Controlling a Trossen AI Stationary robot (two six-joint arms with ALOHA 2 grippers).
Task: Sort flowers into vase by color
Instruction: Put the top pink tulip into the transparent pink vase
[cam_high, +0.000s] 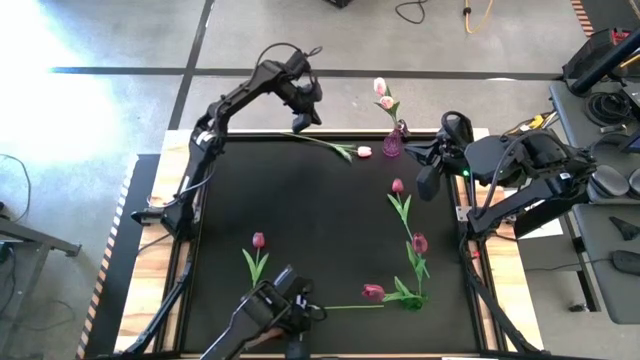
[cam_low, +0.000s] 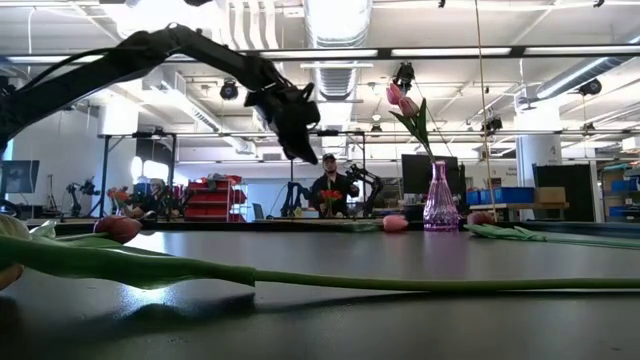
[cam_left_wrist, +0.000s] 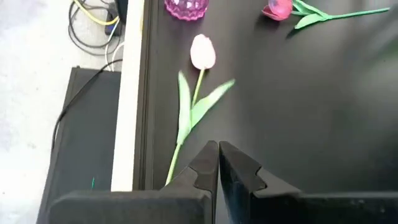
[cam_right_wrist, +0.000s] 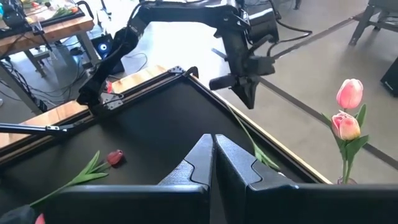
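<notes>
My left jaws (cam_high: 303, 124) hang closed and empty above the far edge of the black worktop (cam_high: 310, 220), over the green stem of a pale pink tulip (cam_high: 363, 151) lying there. Just beside its head stands a clear purple glass vase (cam_high: 393, 143) holding two pale pink tulips (cam_high: 382, 93). My right jaws (cam_high: 427, 183), also closed and empty, hover at the right edge. Four dark magenta tulips (cam_high: 419, 243) lie across the worktop.
</notes>
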